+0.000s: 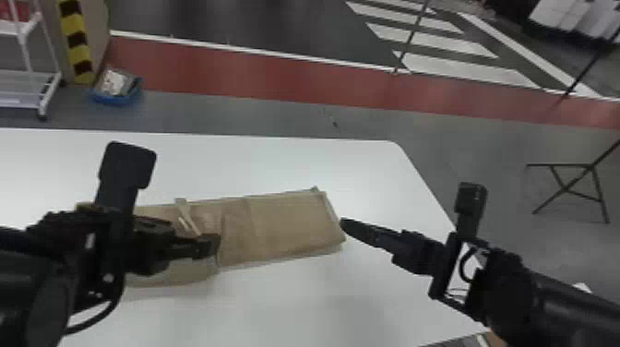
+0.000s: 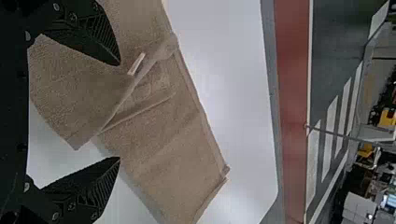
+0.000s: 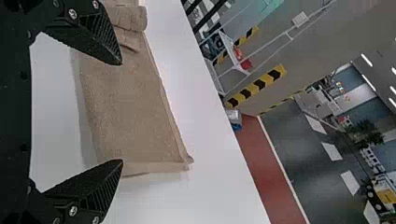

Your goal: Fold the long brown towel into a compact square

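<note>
Spread wide, the left claw (image 1: 211, 244) hangs over the left-hand part of the brown towel (image 1: 286, 221) — whether its tips touch the cloth, I cannot tell. Also spread, the right claw (image 1: 347, 227) sits just beside the towel's right end, its fingers parted in the right wrist view.

The towel lies lengthwise, left to right, on the white surface (image 1: 295, 309). Its right part is flat; farther left, a loose flap (image 2: 74, 93) is turned over at a slant, with a small pale tag (image 2: 136, 64) by its edge.

Beyond the towel, past the surface, a red strip (image 1: 277, 74) crosses the floor. Left of that, also beyond the towel — a blue tray (image 1: 117, 98) on the floor.
</note>
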Robot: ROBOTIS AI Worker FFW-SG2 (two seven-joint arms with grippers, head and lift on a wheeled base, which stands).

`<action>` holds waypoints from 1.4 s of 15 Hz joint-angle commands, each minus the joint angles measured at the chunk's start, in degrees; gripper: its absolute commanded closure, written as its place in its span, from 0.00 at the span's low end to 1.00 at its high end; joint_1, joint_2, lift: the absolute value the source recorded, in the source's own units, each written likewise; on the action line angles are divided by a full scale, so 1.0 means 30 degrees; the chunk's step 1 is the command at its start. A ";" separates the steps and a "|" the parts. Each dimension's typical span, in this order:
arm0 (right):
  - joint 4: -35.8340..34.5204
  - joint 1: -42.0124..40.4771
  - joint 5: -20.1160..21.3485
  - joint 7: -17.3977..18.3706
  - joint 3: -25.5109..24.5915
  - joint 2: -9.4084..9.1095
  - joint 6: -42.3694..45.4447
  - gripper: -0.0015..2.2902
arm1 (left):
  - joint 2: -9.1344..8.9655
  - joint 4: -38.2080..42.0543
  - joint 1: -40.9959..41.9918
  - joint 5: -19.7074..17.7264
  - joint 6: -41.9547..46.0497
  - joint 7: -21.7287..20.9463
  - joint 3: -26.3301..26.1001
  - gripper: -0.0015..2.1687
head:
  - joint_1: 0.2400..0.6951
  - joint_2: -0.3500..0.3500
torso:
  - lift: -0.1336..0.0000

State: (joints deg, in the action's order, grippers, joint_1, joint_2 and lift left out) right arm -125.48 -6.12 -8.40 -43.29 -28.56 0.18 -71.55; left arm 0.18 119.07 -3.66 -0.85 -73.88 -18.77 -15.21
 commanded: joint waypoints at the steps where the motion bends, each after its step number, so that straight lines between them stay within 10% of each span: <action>1: 0.0313 0.0108 0.0455 0.0017 0.1113 -0.0076 0.0718 0.07 | -0.0108 -0.0989 -0.0537 0.0079 0.0500 0.0164 0.0999 0.09 | 1.00 0.07 | 0.07; 6: -0.0068 -0.0156 0.0484 0.0017 0.1201 -0.0076 0.0659 0.07 | -0.0108 -0.5794 -0.1591 0.0109 0.4660 0.0076 0.1263 0.09 | 1.00 0.18 | 0.07; 16: 0.0606 0.0342 0.1363 0.0251 0.1260 -0.0076 0.0776 0.07 | -0.0108 -0.5062 -0.1035 -0.3700 0.4484 -0.4700 0.0208 0.10 | 1.00 0.03 | 0.07; 21: 0.0957 0.0489 0.1363 0.0515 0.1875 -0.0076 0.0835 0.07 | -0.0108 -0.3597 -0.1093 -0.3671 0.4484 -0.4260 0.1321 0.09 | 1.00 0.00 | 0.07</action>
State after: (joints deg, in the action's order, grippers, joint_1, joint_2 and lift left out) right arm -123.06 -4.95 -4.22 -41.90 -24.11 0.18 -68.91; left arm 0.17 106.84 -6.50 -11.93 -60.42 -31.89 -13.27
